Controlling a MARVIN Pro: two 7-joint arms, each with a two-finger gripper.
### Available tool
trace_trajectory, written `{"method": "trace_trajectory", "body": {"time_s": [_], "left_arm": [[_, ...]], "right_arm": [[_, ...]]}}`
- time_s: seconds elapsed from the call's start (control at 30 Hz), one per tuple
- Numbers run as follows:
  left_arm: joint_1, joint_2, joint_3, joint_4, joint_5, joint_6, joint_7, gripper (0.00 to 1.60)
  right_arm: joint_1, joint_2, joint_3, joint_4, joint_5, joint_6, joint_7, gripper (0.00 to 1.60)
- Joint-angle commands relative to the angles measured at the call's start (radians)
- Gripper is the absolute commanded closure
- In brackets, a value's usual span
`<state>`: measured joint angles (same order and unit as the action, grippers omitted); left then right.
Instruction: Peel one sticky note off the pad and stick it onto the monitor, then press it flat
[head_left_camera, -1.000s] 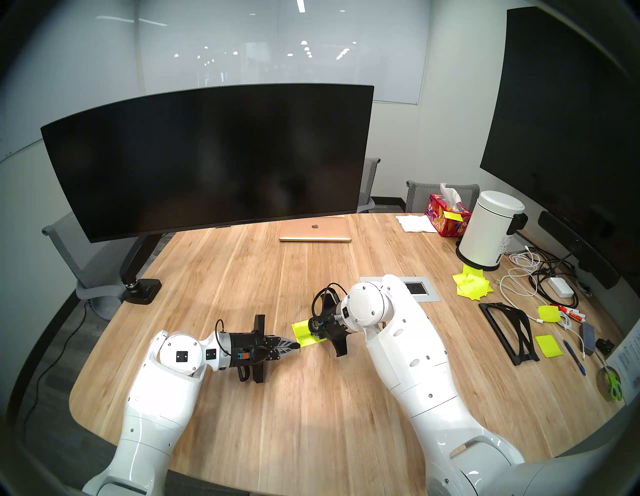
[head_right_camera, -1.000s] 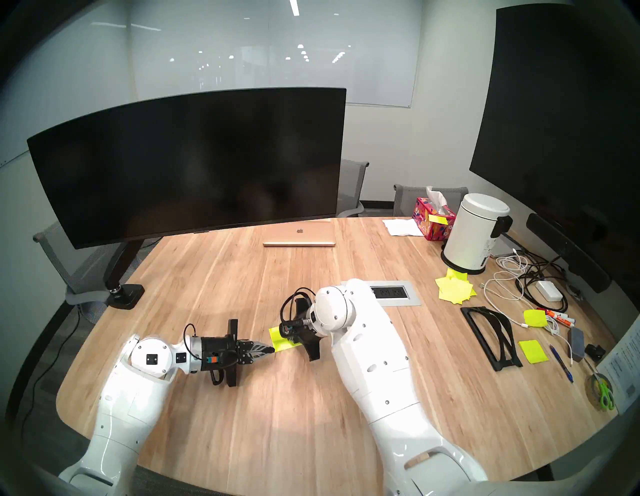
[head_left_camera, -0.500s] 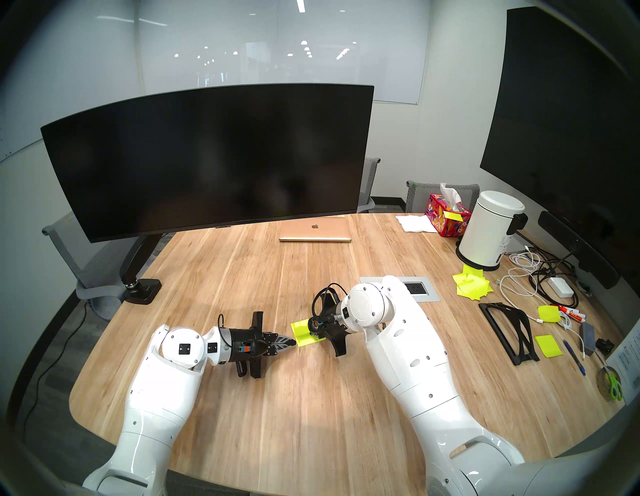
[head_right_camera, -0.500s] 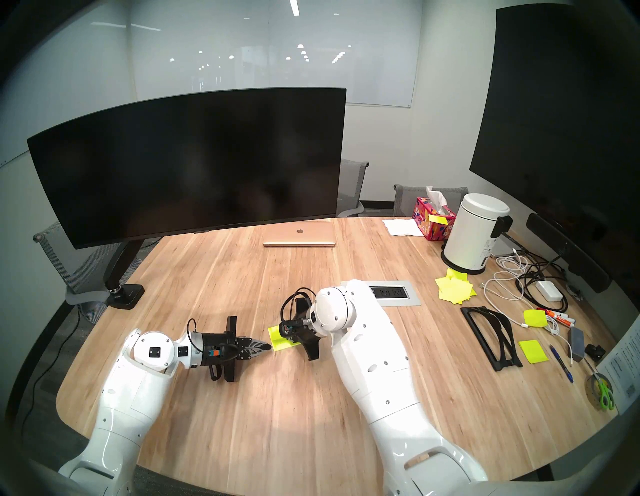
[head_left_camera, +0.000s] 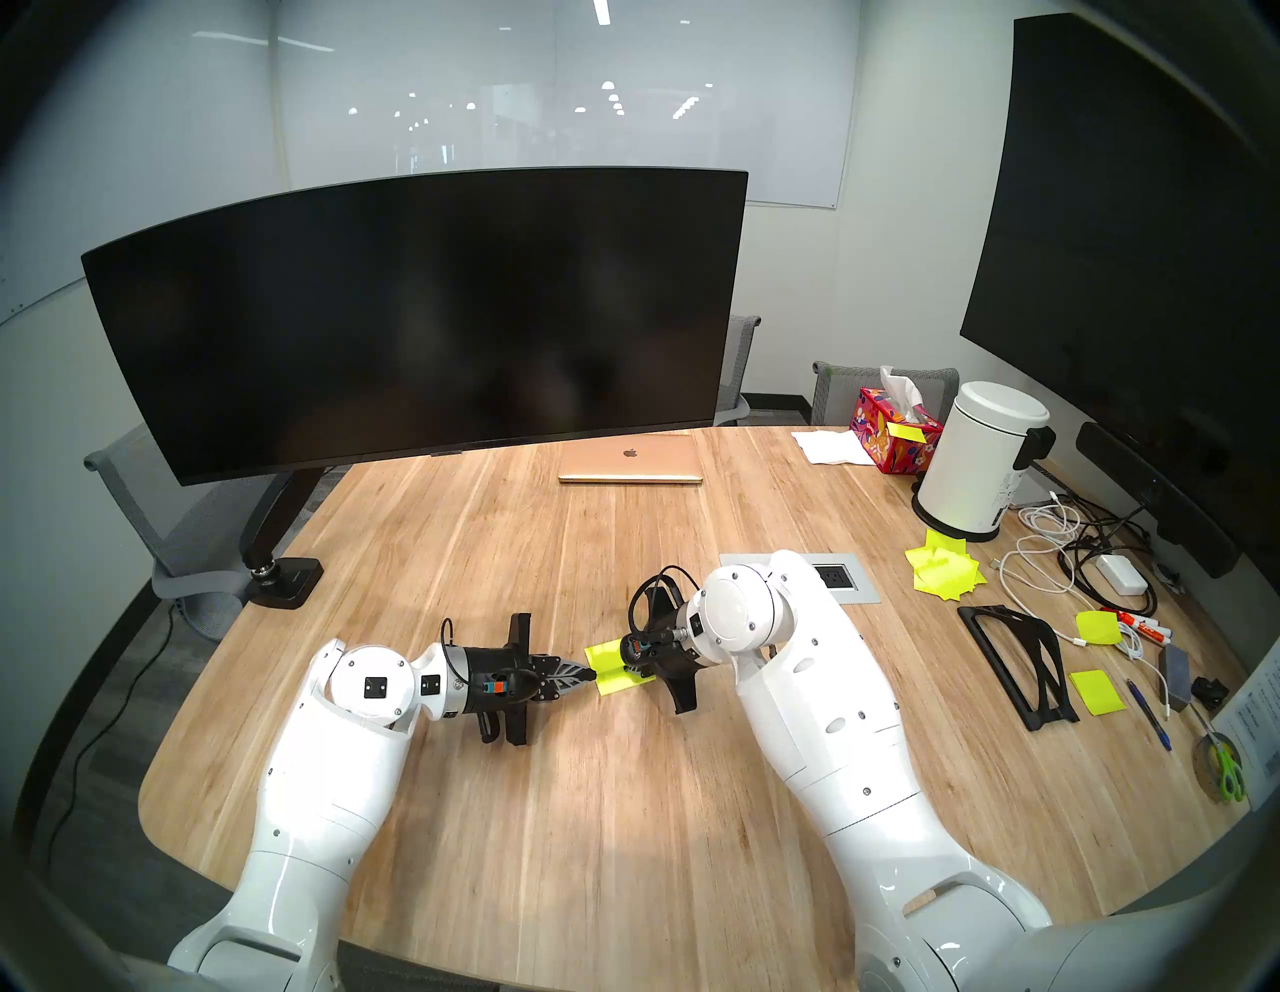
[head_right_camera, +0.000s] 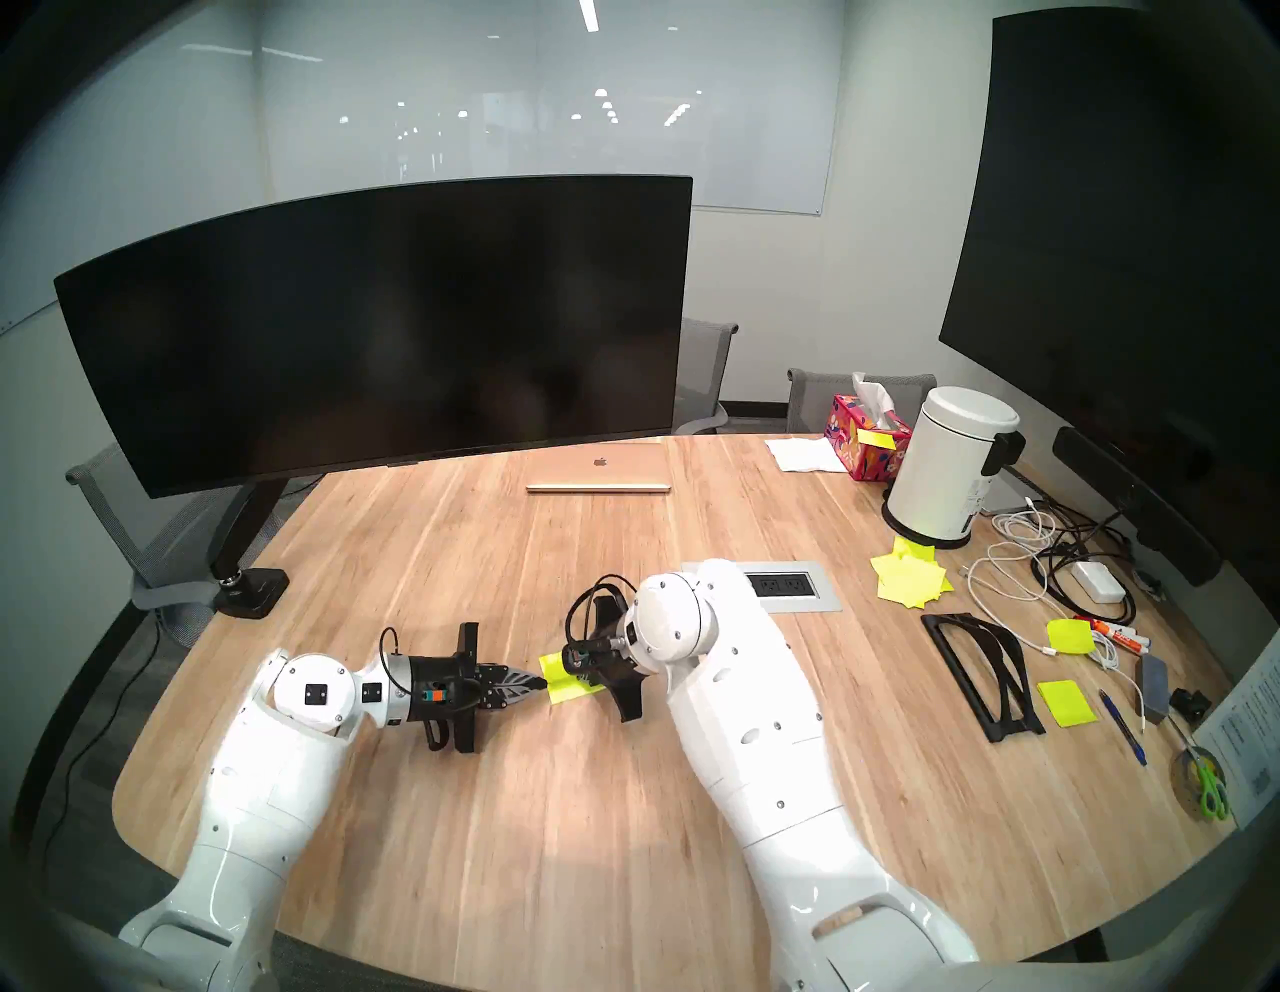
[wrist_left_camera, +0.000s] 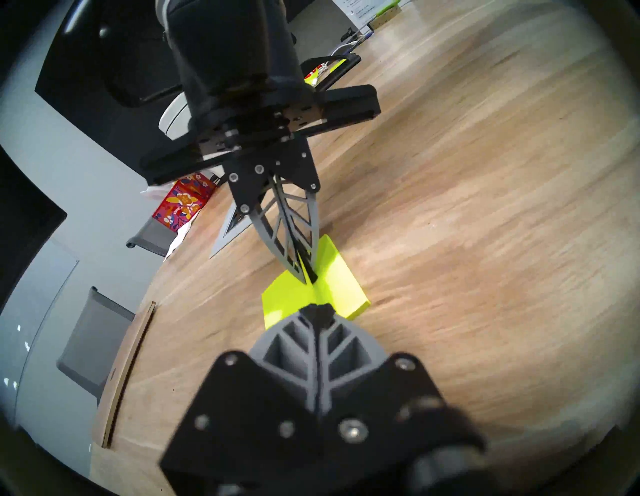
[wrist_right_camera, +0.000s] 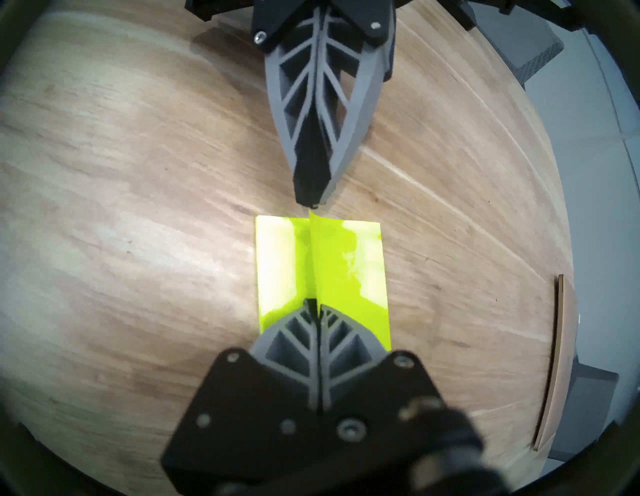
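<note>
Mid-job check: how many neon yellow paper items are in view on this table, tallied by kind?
Pad: 1
Sheet lifted off the pad: 1
Jumbled heap: 1
Separate squares: 3
Total: 6

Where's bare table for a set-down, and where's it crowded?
Bare wood between the monitor, the laptop and the grippers, and along the near table edge between the arms. Crowded on the right: cables, loose yellow notes, black stand, white bin.
</note>
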<state>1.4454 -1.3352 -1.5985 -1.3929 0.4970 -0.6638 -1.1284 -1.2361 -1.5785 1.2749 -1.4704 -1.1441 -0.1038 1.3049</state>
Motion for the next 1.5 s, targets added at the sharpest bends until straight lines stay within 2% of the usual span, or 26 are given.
{"method": "trace_trajectory", "body": {"time_s": [0.0,0.33,0.87,1.03,1.27,1.47], "left_arm": [[0.002,0.003,0.009,-0.029,-0.007,-0.013,-0.011,1.6],[0.018,0.003,0.014,-0.035,0.002,-0.025,-0.012,1.6],[-0.01,-0.014,0.025,-0.011,0.032,-0.018,0.009,1.6],[-0.027,-0.02,0.025,0.003,0.05,-0.012,0.02,1.6],[-0.045,-0.023,0.028,0.034,0.09,-0.005,0.041,1.6],[-0.056,-0.007,0.045,0.062,0.13,-0.023,0.045,1.6]], "right_arm": [[0.004,-0.002,0.004,-0.046,0.002,0.014,0.026,1.6],[0.003,-0.006,0.002,-0.032,0.003,0.014,0.019,1.6],[-0.016,-0.001,0.003,0.007,0.009,-0.007,-0.028,1.6],[-0.021,0.002,0.008,-0.032,0.015,0.002,0.0,1.6],[-0.032,-0.002,0.015,-0.161,0.025,0.038,0.1,1.6],[-0.028,-0.009,0.021,-0.236,0.026,0.066,0.171,1.6]]}}
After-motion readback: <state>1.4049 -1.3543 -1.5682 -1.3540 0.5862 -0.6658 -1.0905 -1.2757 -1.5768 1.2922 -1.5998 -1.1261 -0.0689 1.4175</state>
